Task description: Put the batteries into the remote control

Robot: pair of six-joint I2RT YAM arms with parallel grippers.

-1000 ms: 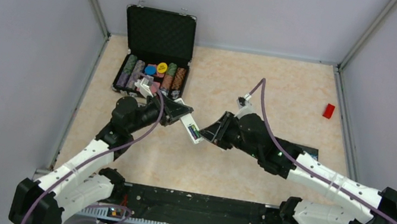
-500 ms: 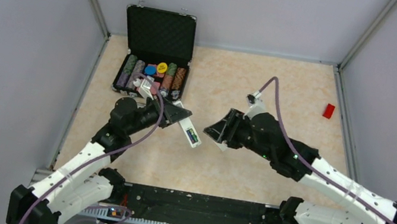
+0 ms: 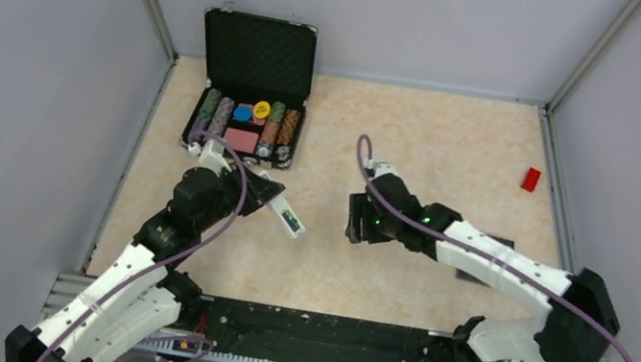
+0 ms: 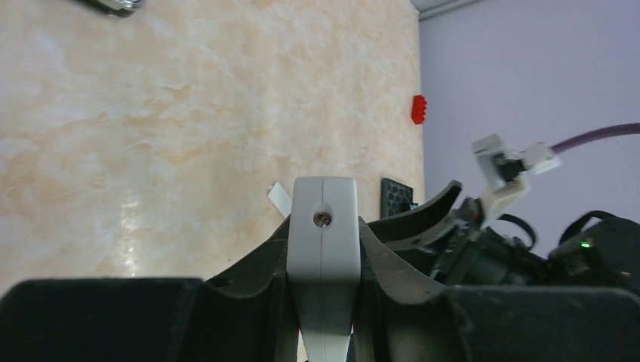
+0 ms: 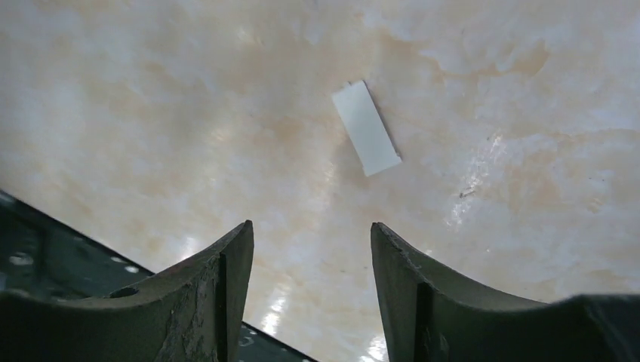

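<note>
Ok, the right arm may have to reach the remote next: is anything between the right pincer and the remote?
Nothing visible does. From above, only bare table shows between the right pincer and the remote, which the left pincer grips. The white cover plate lies flat on the table under the right pincer.

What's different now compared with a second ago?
The right pincer backed away from the remote control, opened, and now hangs above the white cover plate. The left pincer drew the remote slightly leftward, still gripping it. The chip case and red block stayed put.
</note>
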